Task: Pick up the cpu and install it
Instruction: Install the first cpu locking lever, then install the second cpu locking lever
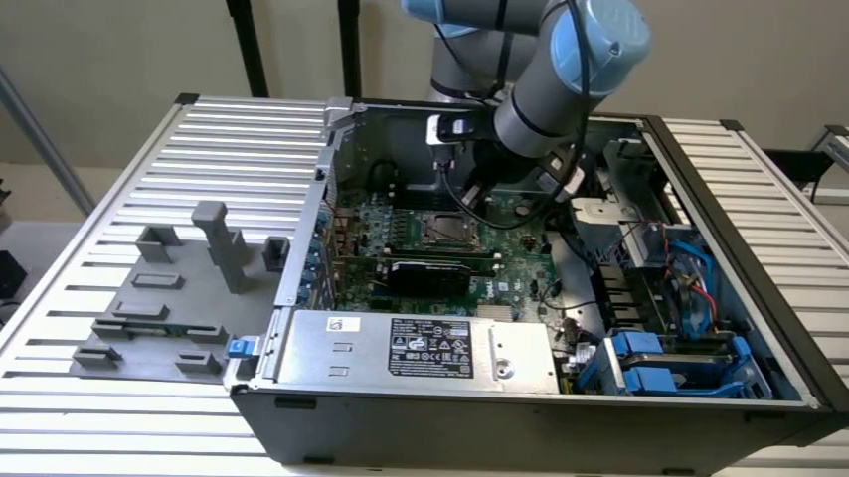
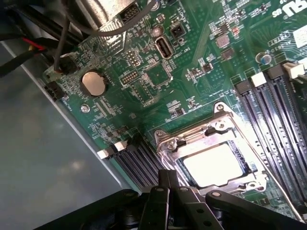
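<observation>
End effector (image 2: 169, 184) closed, tips beside cpu (image 2: 213, 164) in socket

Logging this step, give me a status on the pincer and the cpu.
Pincer shut, hovering at the socket's edge. Cpu lying in the motherboard socket, metal frame around it. Nothing between pincer and cpu.
</observation>
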You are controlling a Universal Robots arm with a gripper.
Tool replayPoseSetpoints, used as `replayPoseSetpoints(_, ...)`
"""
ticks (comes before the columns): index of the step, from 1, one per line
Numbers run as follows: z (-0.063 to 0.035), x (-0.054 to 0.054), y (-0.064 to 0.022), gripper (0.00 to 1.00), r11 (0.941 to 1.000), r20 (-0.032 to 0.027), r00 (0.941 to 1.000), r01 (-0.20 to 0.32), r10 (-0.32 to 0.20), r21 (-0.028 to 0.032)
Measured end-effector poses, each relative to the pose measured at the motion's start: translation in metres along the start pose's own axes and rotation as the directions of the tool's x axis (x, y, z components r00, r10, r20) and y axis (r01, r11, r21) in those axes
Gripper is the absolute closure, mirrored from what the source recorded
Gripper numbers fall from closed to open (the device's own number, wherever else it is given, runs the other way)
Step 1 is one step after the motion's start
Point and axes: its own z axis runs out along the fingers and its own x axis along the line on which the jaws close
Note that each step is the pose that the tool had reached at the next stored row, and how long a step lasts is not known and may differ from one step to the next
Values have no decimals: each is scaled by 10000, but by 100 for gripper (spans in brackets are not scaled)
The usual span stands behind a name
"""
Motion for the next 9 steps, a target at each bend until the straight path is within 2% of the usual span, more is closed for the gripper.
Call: replayPoseSetpoints(9,-33,-175,-5,89,10000,4,10000,0,0,-2)
